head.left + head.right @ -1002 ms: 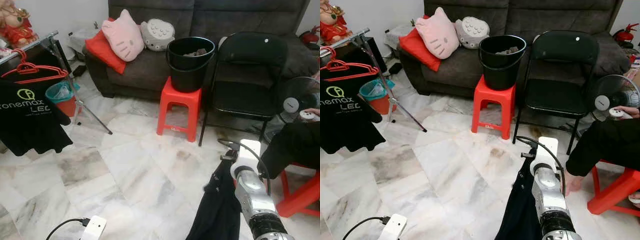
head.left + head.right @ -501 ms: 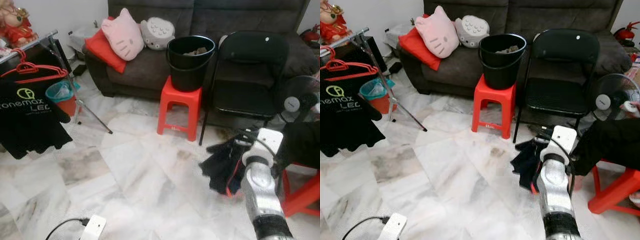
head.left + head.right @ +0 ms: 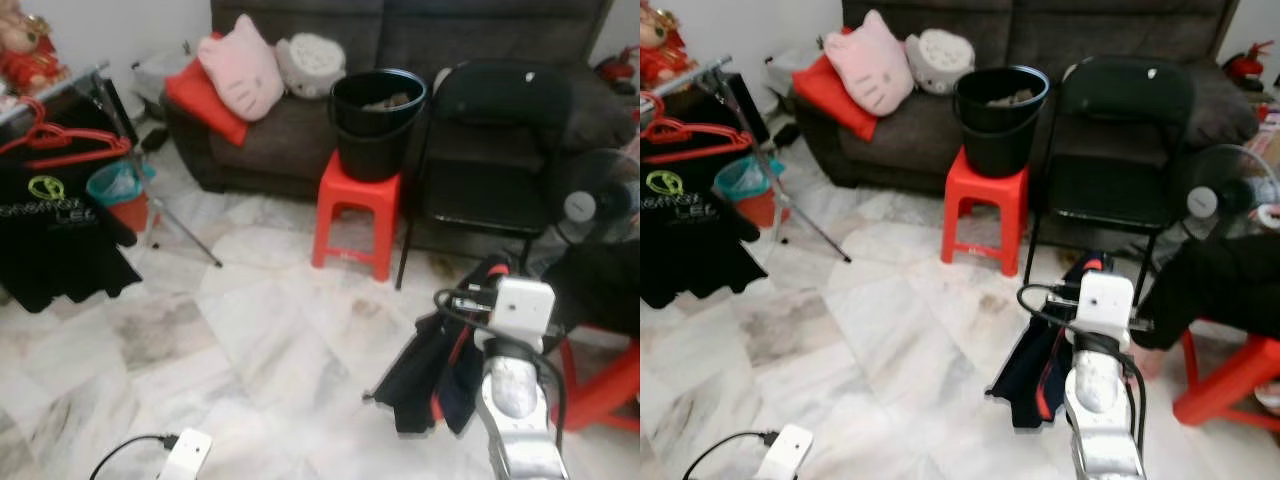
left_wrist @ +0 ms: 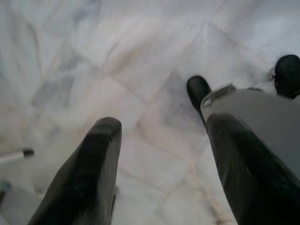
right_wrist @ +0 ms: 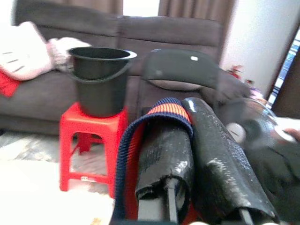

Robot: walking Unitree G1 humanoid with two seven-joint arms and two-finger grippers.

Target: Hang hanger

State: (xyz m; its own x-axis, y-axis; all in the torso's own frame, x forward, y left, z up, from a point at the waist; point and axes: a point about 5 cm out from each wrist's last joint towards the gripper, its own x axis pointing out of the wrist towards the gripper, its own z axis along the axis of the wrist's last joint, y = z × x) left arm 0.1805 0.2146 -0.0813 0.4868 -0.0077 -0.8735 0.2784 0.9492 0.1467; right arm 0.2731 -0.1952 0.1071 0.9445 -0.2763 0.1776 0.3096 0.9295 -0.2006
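The black T-shirt (image 3: 55, 235) on the red hanger (image 3: 60, 145) at the rack (image 3: 95, 85) bears a green logo and partly readable white lettering, "…nemax" above "LE…". The right gripper (image 5: 187, 140) holds its fingers (image 5: 164, 150) narrow, clamped on a dark garment (image 3: 425, 370) with a navy-and-red collar, raised above the marble floor (image 3: 260, 340) near the red stool (image 3: 355, 215). The left gripper (image 4: 159, 159) hangs with fingers wide apart, touching nothing

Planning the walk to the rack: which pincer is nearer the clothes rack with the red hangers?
Left. The left pincer hangs over bare floor on the clothes rack's side; the right pincer, gripping a dark garment, is across the room.
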